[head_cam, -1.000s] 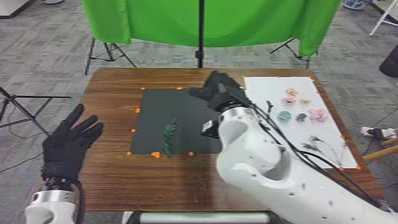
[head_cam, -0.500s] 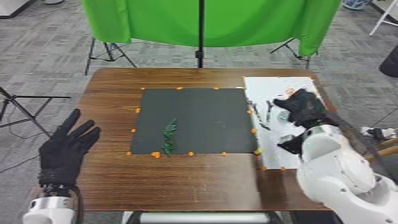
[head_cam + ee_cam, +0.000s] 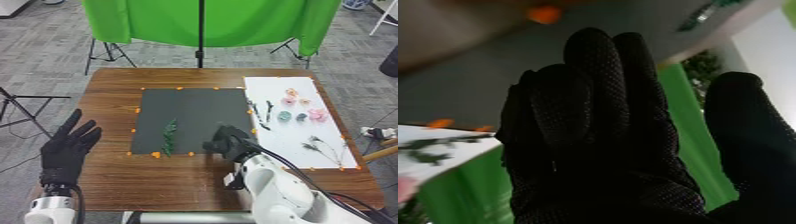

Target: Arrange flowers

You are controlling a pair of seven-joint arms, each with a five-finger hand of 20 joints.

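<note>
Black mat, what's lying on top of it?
A green leafy sprig lies on the black mat, toward its left. The right hand hides the near right corner, so anything beneath can't be seen.

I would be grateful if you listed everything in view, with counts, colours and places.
Table: one, brown, centre
Dark sheet: one, near black, mid-table
White sheet: one, white, table's right side
Leafy sprig: one, green, dark sheet's left part
Twigs: a few, dark, white sheet's left edge
Blooms: several, pink, peach, teal and grey-blue, white sheet
Thin sprigs: a few, grey-green, white sheet's near part
Markers: many, orange, around both sheets
Cloth: one, green, behind table
Left hand: one, black, table's left
Right hand: one, black, by dark sheet's near right corner
</note>
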